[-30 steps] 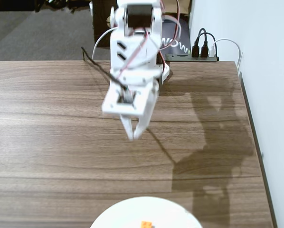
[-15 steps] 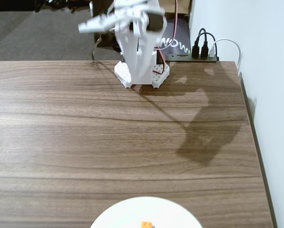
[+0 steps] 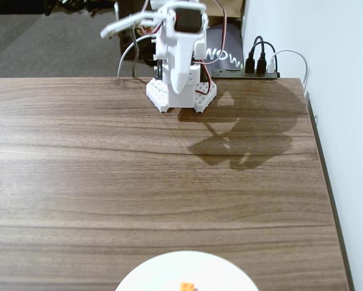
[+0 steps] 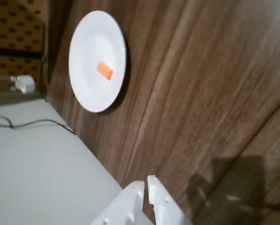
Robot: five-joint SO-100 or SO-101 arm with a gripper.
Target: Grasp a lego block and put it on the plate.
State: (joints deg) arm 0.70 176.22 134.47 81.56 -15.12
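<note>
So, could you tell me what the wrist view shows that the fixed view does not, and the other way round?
Only the wrist view shows the whole plate with the lego block lying on it, the gripper with its fingertips nearly together, and a white plug with its cable beyond the table. Only the fixed view shows the arm's base at the far edge of the table and a power strip behind it. Both show the plate, the block and the wooden table.

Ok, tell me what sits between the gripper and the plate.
Nothing: in the wrist view only bare wooden table lies between the gripper and the plate, which holds the lego block.
</note>
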